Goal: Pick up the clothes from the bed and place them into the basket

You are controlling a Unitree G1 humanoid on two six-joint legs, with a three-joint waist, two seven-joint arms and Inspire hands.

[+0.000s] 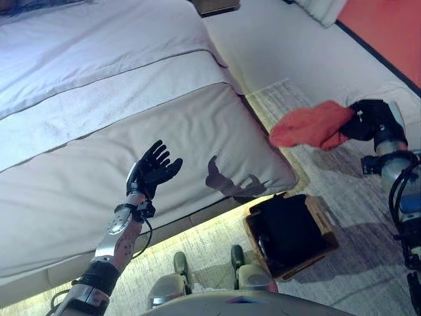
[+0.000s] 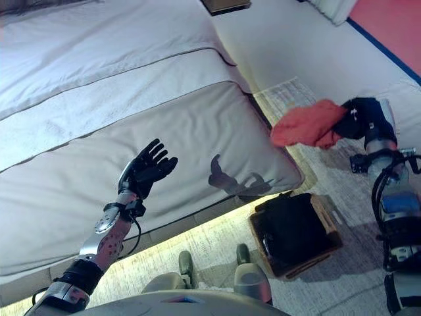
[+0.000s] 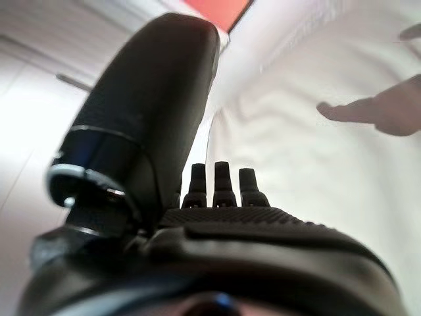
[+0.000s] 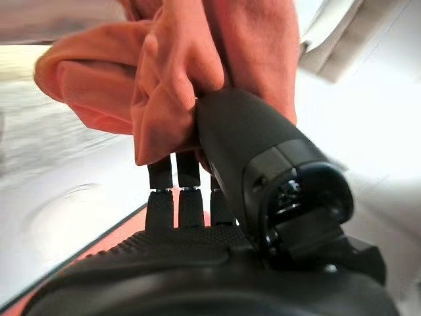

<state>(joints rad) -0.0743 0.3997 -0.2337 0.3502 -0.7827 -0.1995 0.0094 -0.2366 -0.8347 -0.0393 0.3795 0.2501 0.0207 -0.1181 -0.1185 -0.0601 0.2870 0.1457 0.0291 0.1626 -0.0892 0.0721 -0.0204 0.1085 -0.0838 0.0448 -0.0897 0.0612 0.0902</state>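
Observation:
My right hand (image 1: pixel 366 120) is shut on an orange-red cloth (image 1: pixel 309 125) and holds it in the air to the right of the bed, beyond the basket. In the right wrist view the cloth (image 4: pixel 177 72) is pinched between the thumb and fingers (image 4: pixel 177 178). The wooden basket (image 1: pixel 327 232) stands on the floor by the bed's near right corner, with dark cloth (image 1: pixel 286 230) inside it. My left hand (image 1: pixel 155 169) is open and empty, raised above the white bed (image 1: pixel 99 125); its fingers (image 3: pixel 223 184) show straight in the left wrist view.
A patterned rug (image 1: pixel 342 191) lies under the basket beside the bed. A lit strip runs along the bed's base (image 1: pixel 197 227). An orange wall (image 1: pixel 388 26) stands at the far right behind a white surface (image 1: pixel 283 39).

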